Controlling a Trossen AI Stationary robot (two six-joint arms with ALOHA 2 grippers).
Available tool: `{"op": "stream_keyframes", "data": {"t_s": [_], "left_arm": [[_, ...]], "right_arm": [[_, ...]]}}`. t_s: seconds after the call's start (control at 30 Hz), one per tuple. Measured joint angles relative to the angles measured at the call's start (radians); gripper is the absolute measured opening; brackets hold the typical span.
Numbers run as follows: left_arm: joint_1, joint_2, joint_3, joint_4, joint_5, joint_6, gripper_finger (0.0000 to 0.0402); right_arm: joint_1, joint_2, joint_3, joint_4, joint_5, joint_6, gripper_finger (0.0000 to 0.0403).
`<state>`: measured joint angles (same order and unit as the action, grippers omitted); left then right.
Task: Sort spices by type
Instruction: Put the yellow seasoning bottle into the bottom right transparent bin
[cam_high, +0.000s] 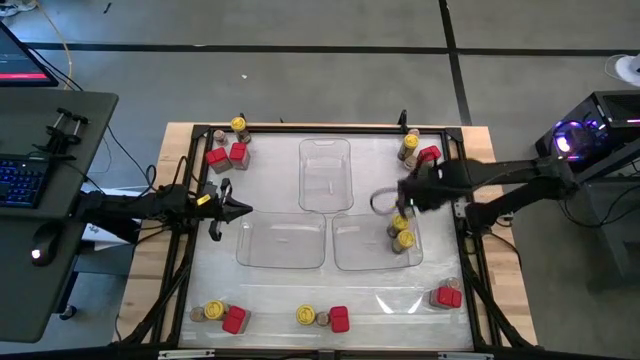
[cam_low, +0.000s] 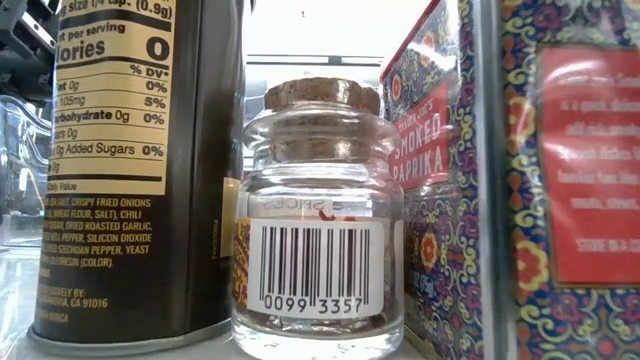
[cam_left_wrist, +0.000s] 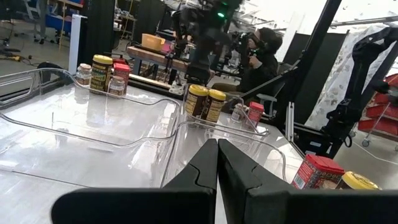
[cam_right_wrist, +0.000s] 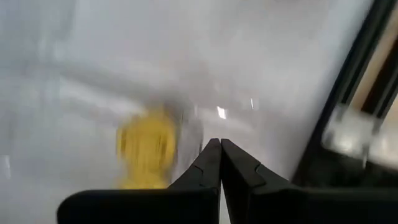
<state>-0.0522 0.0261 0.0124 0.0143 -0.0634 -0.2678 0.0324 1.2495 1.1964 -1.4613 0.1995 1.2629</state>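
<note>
Left gripper (cam_high: 243, 209): you have it well above the table's left side, just left of the trays, fingers pressed together on nothing; the left wrist view shows the two tips (cam_left_wrist: 217, 163) meeting.
Right gripper (cam_high: 397, 203): you have it over the upper edge of the lower right tray (cam_high: 352, 262), right above the jars there; the right wrist view shows its fingers (cam_right_wrist: 219, 163) pressed together and empty, with a blurred yellow lid (cam_right_wrist: 147, 148) just beside them.
Trays: you see three clear ones mid-table, the top tray (cam_high: 325, 173) upright in the centre, the lower left tray (cam_high: 282, 243) and the lower right one below it.
In the lower right tray: two yellow-lidded jars (cam_high: 403, 234), touching each other, near its right wall.
Back left corner: a yellow jar (cam_high: 239, 126) with two red tins (cam_high: 228, 155) just below it.
Back right corner: a yellow jar and small cork jars (cam_high: 409, 146) beside a red tin (cam_high: 430, 154).
Front left: a yellow jar (cam_high: 214, 311) and a red tin (cam_high: 234, 320), touching.
Front centre: a yellow jar (cam_high: 306, 316), a small cork jar (cam_high: 323, 319) and a red tin (cam_high: 339, 319) in a row.
Front right: a red tin (cam_high: 446, 297) near the corner.
Low view: a cork-stoppered glass jar (cam_low: 320, 220) stands between a dark tin (cam_low: 130, 160) and a paprika tin (cam_low: 425, 180), close to the lens.
</note>
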Motion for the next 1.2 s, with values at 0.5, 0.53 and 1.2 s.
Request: {"op": "stream_keyframes", "data": {"t_s": [0.5, 0.53, 1.2], "left_arm": [[0.0, 0.0, 0.0, 0.0, 0.0, 0.0, 0.0], [0.0, 0.0, 0.0, 0.0, 0.0, 0.0, 0.0], [0.0, 0.0, 0.0, 0.0, 0.0, 0.0, 0.0]], "right_arm": [[-0.772, 0.096, -0.001, 0.421, 0.05, -0.547, 0.0073], [-0.794, 0.114, -0.001, 0.436, 0.05, -0.561, 0.0094], [-0.977, 0.3, -0.001, 0.565, -0.126, -0.841, 0.0307]]}}
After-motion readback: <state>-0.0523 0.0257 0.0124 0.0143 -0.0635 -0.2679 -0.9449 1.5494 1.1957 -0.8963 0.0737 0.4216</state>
